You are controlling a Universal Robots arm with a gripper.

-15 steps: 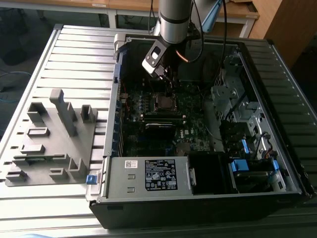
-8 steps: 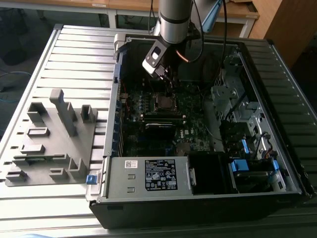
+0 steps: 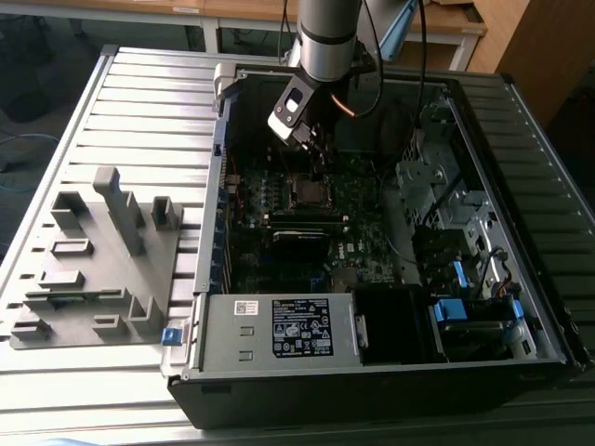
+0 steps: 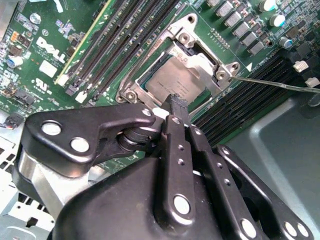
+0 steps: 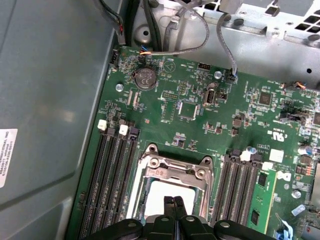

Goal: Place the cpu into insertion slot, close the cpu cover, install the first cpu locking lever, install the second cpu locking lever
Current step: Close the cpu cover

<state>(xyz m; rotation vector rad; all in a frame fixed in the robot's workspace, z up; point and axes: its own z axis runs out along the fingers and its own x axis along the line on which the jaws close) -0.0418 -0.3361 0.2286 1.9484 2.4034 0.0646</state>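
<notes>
The cpu lies flat in the insertion slot on the green board, its grey-silver top showing. The cpu cover looks folded down around it, the chip showing through its window. In the first wrist view the cpu and the cpu cover sit just beyond my fingertips. My gripper is shut with nothing between its fingers and hovers right over the chip's near edge. A thin silver lever rod sticks out sideways from one socket corner. In the exterior view the gripper hangs inside the open case.
Long black memory slots flank the socket on both sides, one holding a green module. The case wall stands close by. The power supply and drive bays line the case front. A grey fixture stands at the exterior view's left.
</notes>
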